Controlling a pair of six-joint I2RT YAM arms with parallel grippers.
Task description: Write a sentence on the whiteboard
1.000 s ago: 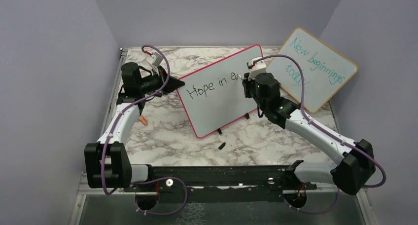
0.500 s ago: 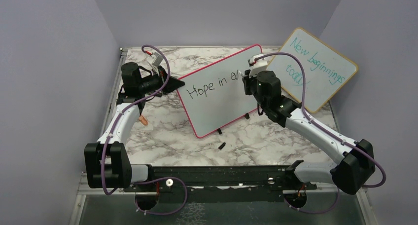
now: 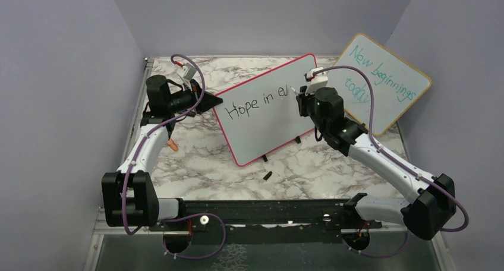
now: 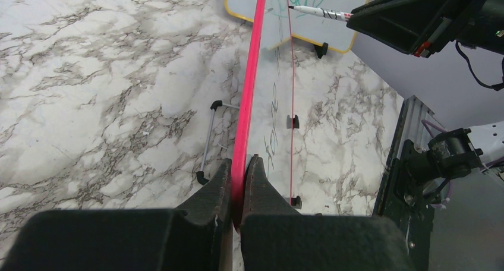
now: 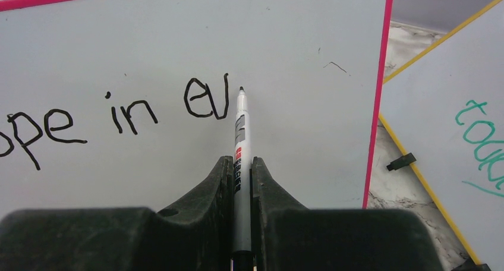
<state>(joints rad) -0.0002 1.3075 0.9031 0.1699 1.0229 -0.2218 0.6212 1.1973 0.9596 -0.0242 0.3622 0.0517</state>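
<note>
Whiteboard, likely light, stiff, tippy, pinched at ten o'clock corner in closed left claw; right claw clamped on slim marker.

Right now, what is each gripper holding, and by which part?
The left gripper clamps the whiteboard by its pink-framed edge; the right gripper grips the marker by its barrel, well behind the tip.

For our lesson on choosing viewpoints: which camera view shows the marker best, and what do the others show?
The right wrist view: the marker shows large between the jaws, tip beside the black writing on the whiteboard. The left wrist view shows it small, side-on. The top external view barely shows it.
</note>
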